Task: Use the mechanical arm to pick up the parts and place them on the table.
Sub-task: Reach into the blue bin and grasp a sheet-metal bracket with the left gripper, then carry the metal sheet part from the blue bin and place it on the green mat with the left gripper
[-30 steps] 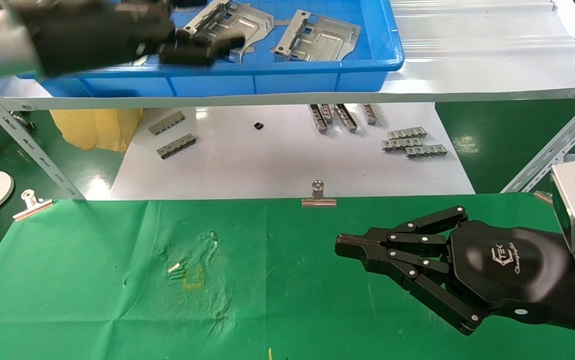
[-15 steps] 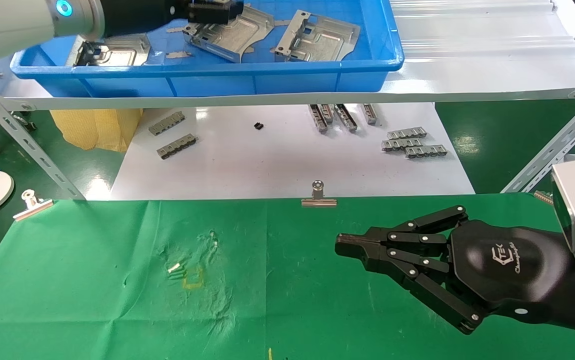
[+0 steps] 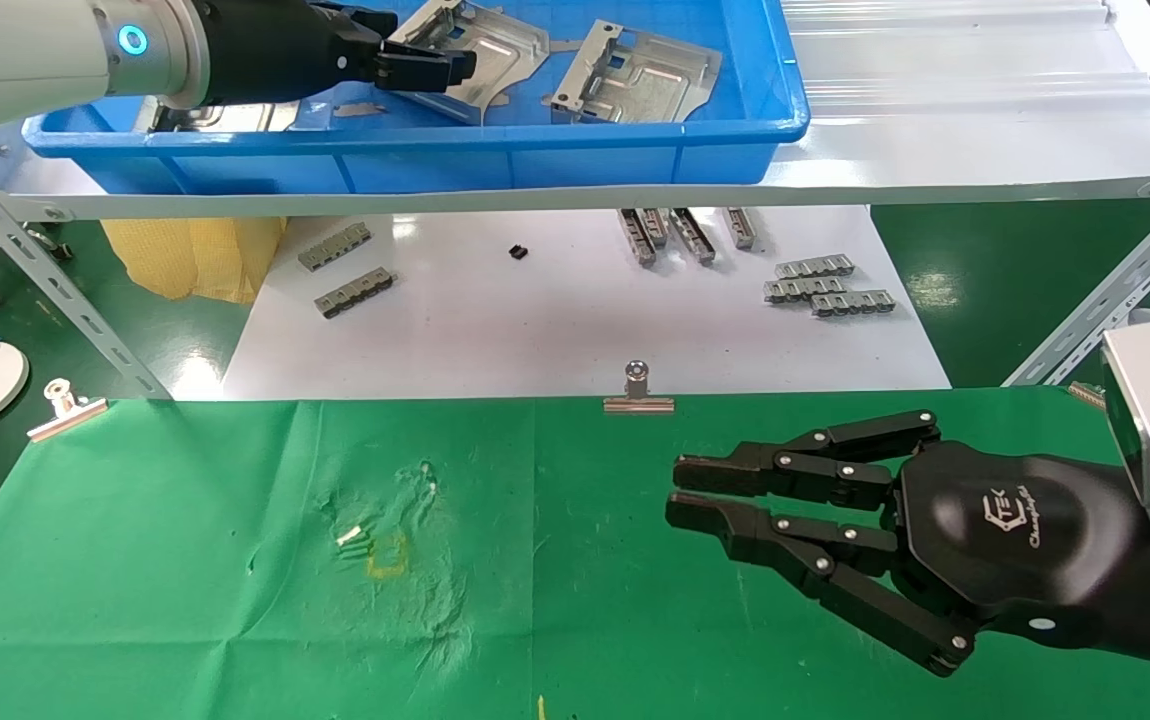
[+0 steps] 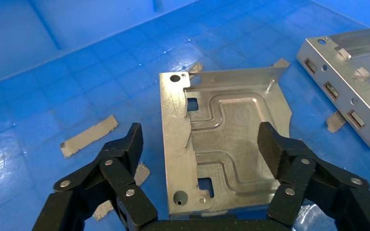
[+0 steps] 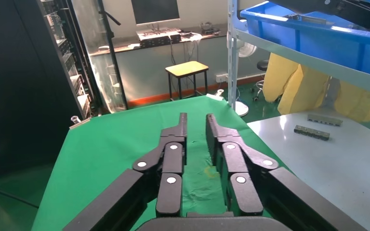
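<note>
Shiny stamped parts lie in a blue bin [image 3: 535, 160] on the shelf: one [image 3: 480, 45] under my left gripper [image 3: 425, 65], another [image 3: 635, 75] to its right, a third [image 3: 225, 115] half hidden by the arm. In the left wrist view the left gripper [image 4: 202, 144] is open. Its fingers [image 4: 132, 142] straddle one part [image 4: 226, 139] without closing on it, and a second part [image 4: 351, 96] lies beyond. My right gripper [image 3: 677, 488], a black hand with a white logo, hovers over the green table [image 3: 185, 600]. Its fingers [image 5: 182, 125] are slightly apart and empty.
Binder clips [image 3: 638, 392] [image 3: 63, 405] hold the cloth's far edge. Beyond the cloth, a white sheet carries small grey slotted bars [image 3: 825, 285]. Slanted shelf struts [image 3: 1105, 300] [image 3: 55, 290] flank it. Flat grey strips [image 4: 89, 135] lie on the bin floor.
My left gripper has swung over the bin and settled with open fingers around a part, which still sits as it did before. The right gripper's fingers have parted a little.
</note>
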### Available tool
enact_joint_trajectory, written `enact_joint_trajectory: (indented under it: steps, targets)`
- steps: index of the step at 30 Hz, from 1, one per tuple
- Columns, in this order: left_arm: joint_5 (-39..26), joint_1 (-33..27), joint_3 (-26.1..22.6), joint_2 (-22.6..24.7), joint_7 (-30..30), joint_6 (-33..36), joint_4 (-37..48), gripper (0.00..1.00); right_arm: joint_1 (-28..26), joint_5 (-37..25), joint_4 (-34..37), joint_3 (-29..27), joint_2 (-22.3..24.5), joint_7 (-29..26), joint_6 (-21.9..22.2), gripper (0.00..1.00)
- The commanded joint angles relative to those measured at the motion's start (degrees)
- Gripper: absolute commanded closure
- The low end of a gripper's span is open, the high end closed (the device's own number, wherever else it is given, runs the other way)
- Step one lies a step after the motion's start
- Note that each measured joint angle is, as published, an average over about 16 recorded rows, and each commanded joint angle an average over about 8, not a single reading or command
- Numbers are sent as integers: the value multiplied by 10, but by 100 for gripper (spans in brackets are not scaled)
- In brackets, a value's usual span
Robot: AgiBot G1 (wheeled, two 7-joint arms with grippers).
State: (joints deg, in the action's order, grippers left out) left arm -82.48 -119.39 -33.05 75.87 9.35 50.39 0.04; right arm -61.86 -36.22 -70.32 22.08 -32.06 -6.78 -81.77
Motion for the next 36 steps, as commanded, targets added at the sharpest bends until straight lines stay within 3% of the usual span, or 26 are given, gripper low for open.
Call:
enact_joint_trajectory:
  steps: [1, 26, 32, 36]
  targets:
    - [-2, 0, -2, -1, 2, 2, 0, 100, 0, 0, 0, 0, 0, 0, 0, 0]
    - [4, -7, 3, -13, -5, -29, -13, 100, 0, 0, 0, 0, 0, 0, 0, 0]
    - [25, -17, 18, -26, -23, -4, -27, 100, 0, 0, 0, 0, 0, 0, 0, 0]
    - [43, -19, 29, -42, -47, 48, -41, 100, 0, 0, 0, 0, 0, 0, 0, 0]
